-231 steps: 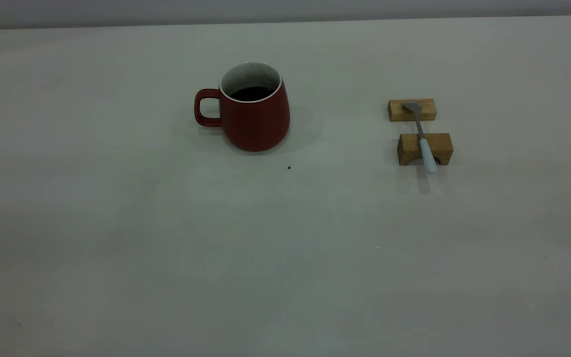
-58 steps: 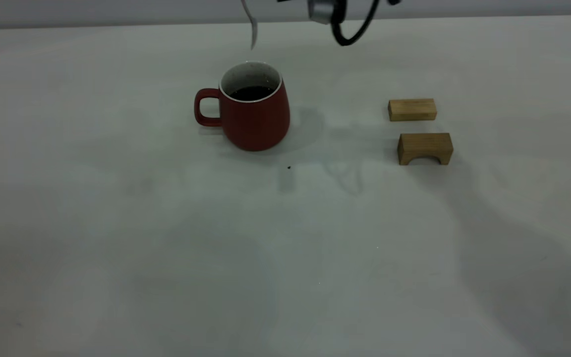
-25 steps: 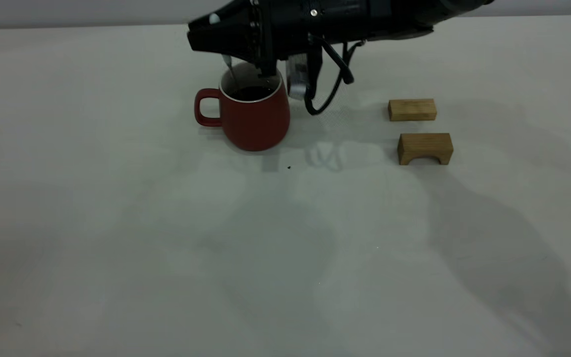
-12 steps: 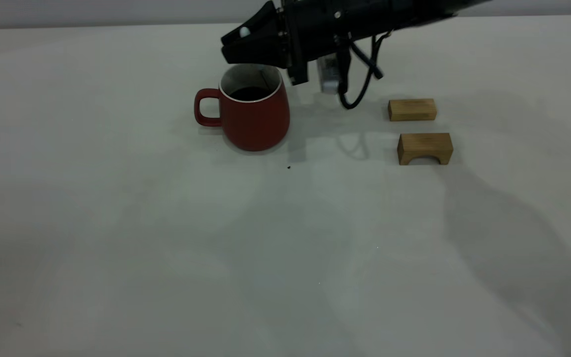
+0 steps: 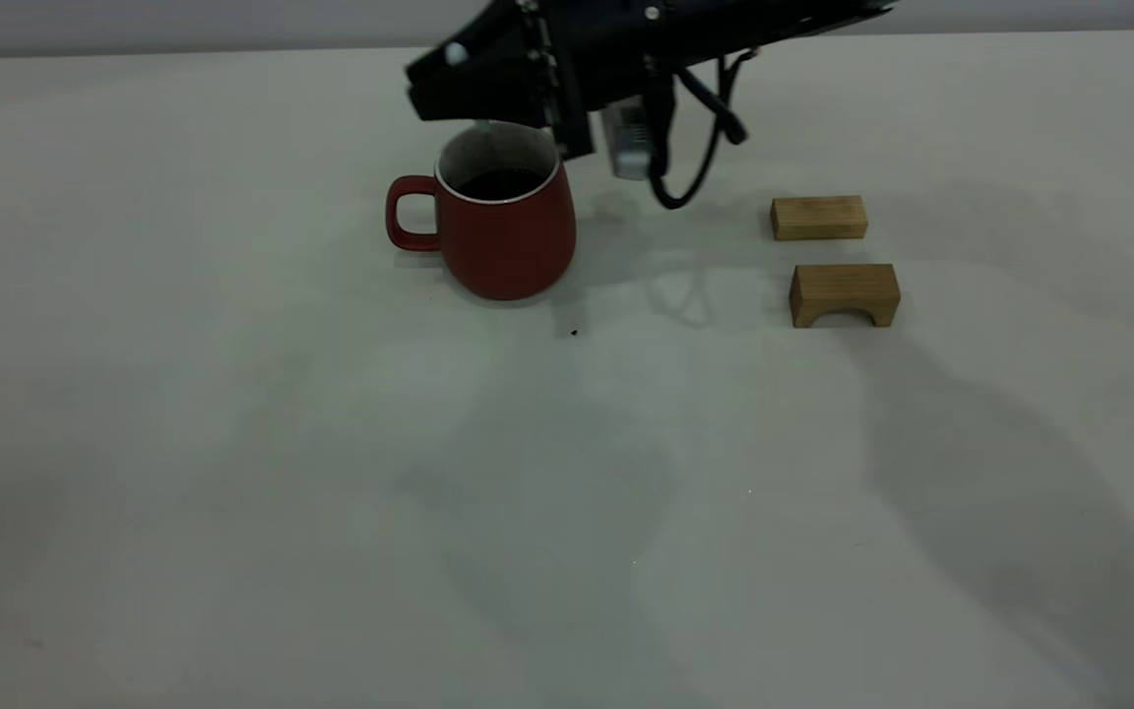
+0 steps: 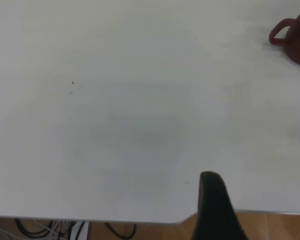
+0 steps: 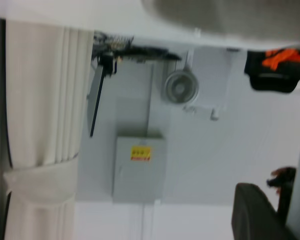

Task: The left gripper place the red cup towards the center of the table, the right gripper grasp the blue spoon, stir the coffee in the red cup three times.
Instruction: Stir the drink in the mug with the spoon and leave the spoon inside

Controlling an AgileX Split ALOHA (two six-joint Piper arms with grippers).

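Observation:
The red cup stands upright on the table, handle to the left, with dark coffee inside. My right gripper hovers just above the rim, shut on the blue spoon. The spoon's pale handle end sticks out above the fingers, and its grey neck drops behind the far rim into the cup. The bowl is hidden inside. In the left wrist view the red cup is far off, and one black finger of my left gripper hangs over the table's near edge.
Two tan wooden blocks sit right of the cup, a flat one and an arched one. A tiny dark speck lies in front of the cup. The right arm's black cable and grey box hang beside the cup.
The right gripper swung right over the cup, then back left. The spoon's neck went from the cup's left side to its right, then to the back middle. The cup stayed put.

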